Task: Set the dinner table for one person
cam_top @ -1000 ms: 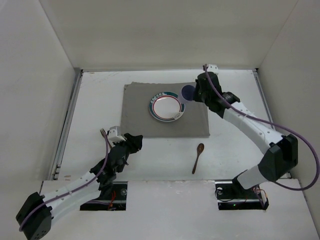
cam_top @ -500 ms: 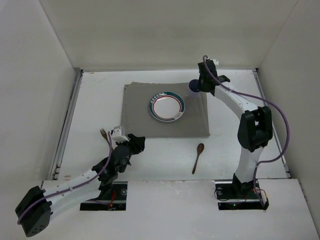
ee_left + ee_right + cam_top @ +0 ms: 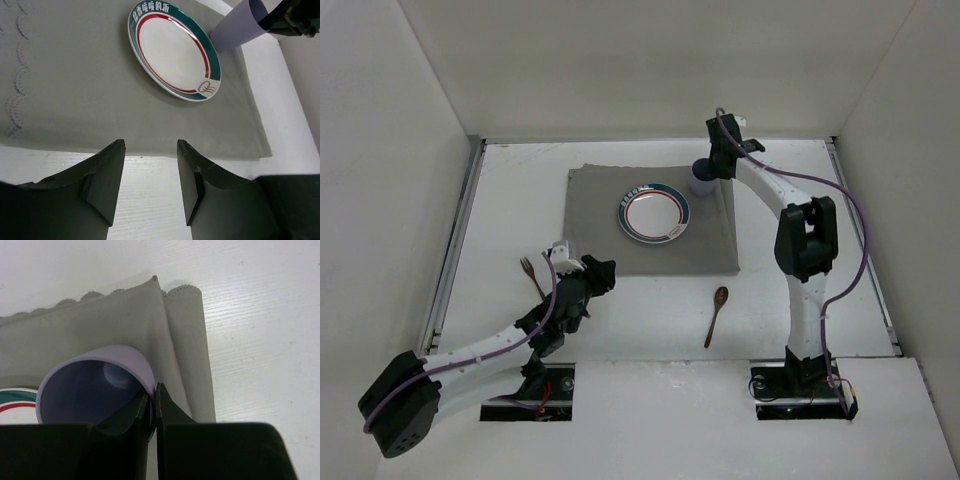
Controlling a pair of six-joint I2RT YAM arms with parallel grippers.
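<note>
A lilac cup [image 3: 701, 178] [image 3: 95, 385] [image 3: 239, 30] stands at the far right corner of the grey placemat [image 3: 650, 225], just right of the striped plate [image 3: 653, 212] [image 3: 172, 49]. My right gripper [image 3: 713, 168] [image 3: 153, 402] is shut on the cup's rim, one finger inside and one outside. My left gripper [image 3: 595, 275] [image 3: 150, 165] hovers open and empty over the dinner table [image 3: 770, 290] at the placemat's near left edge. A fork [image 3: 531, 275] lies left of that arm. A wooden spoon [image 3: 716, 313] lies on the table in front of the placemat.
White wall panels [image 3: 390, 150] enclose the table on three sides. A metal rail [image 3: 455, 250] runs along the left edge.
The right arm has lowered the cup to the placemat's far right corner. The left gripper has moved forward and right toward the placemat.
</note>
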